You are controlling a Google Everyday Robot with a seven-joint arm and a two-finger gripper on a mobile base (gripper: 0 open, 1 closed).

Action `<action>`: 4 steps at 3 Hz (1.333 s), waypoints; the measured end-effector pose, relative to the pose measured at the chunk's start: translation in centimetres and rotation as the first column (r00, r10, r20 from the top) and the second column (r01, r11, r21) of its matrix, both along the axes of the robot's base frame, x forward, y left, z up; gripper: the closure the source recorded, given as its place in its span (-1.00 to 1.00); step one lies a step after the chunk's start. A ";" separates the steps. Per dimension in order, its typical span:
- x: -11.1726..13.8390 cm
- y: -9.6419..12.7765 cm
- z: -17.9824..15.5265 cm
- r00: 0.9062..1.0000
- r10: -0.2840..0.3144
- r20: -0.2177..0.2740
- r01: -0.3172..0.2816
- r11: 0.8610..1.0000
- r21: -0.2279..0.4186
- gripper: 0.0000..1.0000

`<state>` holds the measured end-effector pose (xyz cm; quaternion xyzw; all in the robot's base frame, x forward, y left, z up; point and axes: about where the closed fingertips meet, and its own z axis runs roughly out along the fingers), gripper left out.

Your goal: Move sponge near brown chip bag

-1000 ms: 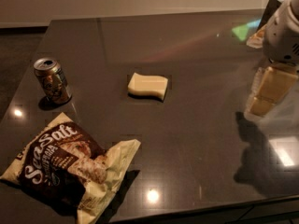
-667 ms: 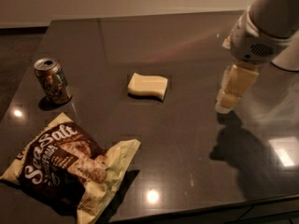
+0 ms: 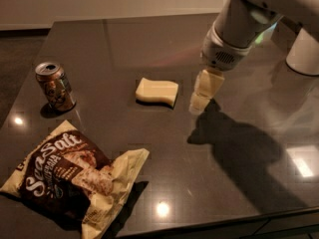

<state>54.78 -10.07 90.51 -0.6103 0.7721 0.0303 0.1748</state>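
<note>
The pale yellow sponge [image 3: 156, 91] lies flat near the middle of the dark table [image 3: 149, 39]. The brown chip bag [image 3: 70, 176] with white "Sea Salt" lettering lies at the front left, well apart from the sponge. My gripper [image 3: 203, 94] hangs from the white arm [image 3: 234, 29] just right of the sponge, a small gap away, its cream tips low over the table. It holds nothing that I can see.
A brownish soda can [image 3: 55, 86] stands upright at the left, behind the chip bag. The arm casts a dark shadow [image 3: 239, 148] on the table to the right of the sponge. The table's front edge [image 3: 214, 222] runs along the bottom.
The arm and gripper have swept left from the table's right side to right beside the sponge. The sponge, bag and can have not moved.
</note>
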 end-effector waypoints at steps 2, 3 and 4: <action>2.4 4.8 -3.0 0.997 0.034 -0.064 -0.029 0.996 0.082 -1.00; 2.9 7.0 -4.8 0.994 0.059 -0.089 -0.048 0.992 0.118 -0.93; 3.2 7.9 -5.8 0.992 0.071 -0.103 -0.058 0.990 0.128 -0.47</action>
